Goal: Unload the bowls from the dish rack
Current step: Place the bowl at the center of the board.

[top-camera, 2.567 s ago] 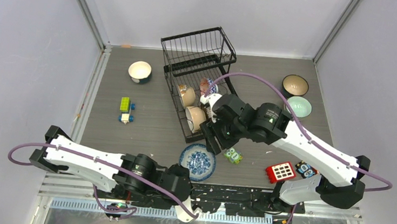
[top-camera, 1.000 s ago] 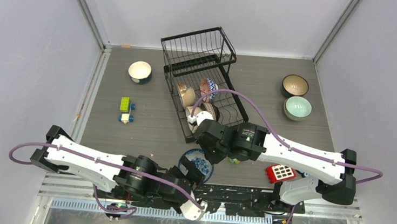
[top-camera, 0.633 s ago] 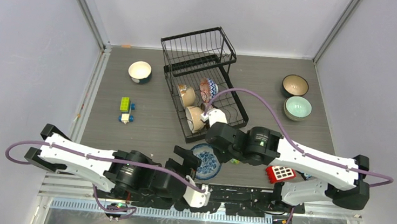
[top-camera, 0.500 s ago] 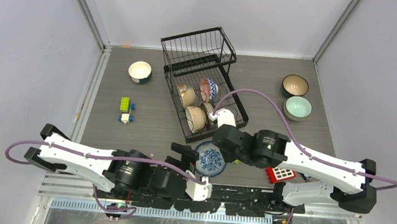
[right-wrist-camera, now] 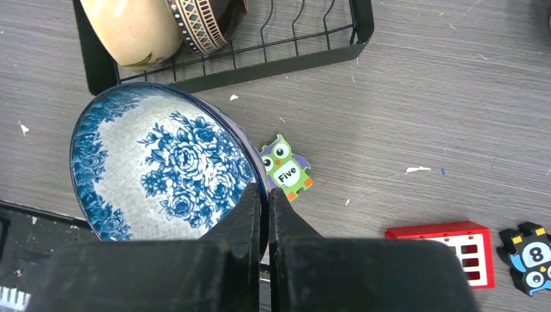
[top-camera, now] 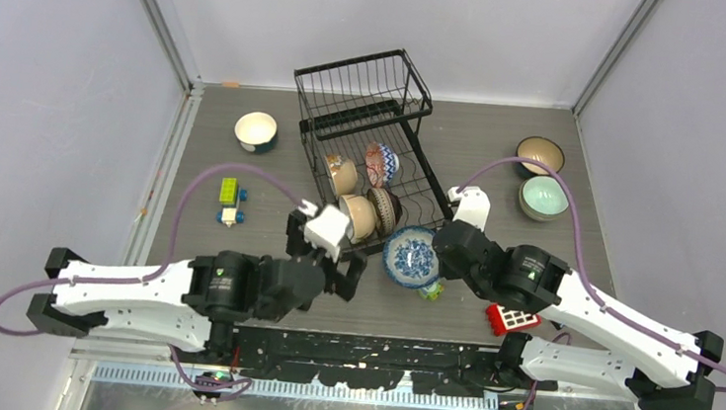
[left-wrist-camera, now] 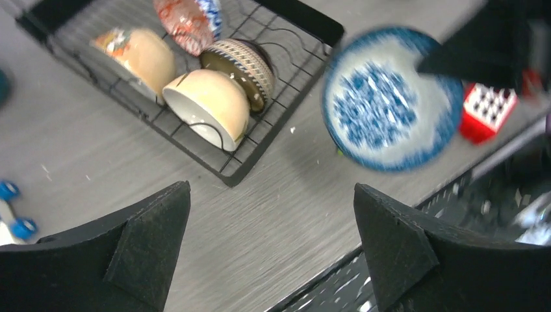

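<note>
The right gripper (right-wrist-camera: pixel 265 192) is pressed together on the rim of the blue bowl (right-wrist-camera: pixel 162 162), pinching only that thin edge. The bowl hangs tilted over the bench (top-camera: pixel 276 188), just off the near corner of the rack (top-camera: pixel 360 86) and partly over the owl tile (right-wrist-camera: pixel 286 171). The left gripper (left-wrist-camera: pixel 269 188) is spread wide and holds nothing. It points out over bare bench, with the rack's corner on one side and the blue bowl on the other.

The main risk looks to be the hold itself. With one narrow pinch on glazed ceramic and the bowl's weight hanging to one side, the bowl could swing or slip out if the arm jerks.

The spot below is also poor. Set down here, the bowl would likely land on the owl tile and rock, or shove it toward the red block (right-wrist-camera: pixel 448 250).

The two arms are close together, so a reach by the left one toward the rack could knock the hanging bowl.

Four bowls remain in the lower tray. The cream bowl (top-camera: pixel 358 217) and brown bowl (top-camera: pixel 384 210) lean together, so pulling one may topple the other.
</note>
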You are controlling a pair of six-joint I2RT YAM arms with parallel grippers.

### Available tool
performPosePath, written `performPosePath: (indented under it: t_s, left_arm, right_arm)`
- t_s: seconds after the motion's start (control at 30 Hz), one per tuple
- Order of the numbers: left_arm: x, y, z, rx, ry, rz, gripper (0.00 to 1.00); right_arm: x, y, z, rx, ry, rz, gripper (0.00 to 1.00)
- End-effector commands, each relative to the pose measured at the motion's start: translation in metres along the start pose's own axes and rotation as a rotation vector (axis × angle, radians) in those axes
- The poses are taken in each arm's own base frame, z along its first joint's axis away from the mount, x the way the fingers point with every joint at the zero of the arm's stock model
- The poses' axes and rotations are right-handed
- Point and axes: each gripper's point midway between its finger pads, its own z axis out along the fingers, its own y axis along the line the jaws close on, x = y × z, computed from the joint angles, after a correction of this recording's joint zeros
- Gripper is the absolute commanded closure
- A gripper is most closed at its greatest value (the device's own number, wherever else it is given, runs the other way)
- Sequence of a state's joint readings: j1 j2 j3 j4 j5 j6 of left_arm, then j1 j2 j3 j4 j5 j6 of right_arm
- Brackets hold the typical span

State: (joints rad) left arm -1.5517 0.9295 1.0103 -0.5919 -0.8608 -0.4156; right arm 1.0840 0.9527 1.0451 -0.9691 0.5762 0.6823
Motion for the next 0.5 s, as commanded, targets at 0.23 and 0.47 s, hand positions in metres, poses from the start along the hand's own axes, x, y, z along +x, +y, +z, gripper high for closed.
performPosePath:
  t_s: [0.23,0.47]
  left_arm:
    - [0.001,-0.001,0.047,-0.233,0.188,-0.844,0.00]
    - [0.014,0.001,0.062,-0.370,0.227,-0.867,0.12]
  right_arm:
    - [-0.034,0.012,0.008,-0.008,-0.165,0.228,0.99]
    - [-0.036,0.020,0.009,-0.026,-0.152,0.280,0.99]
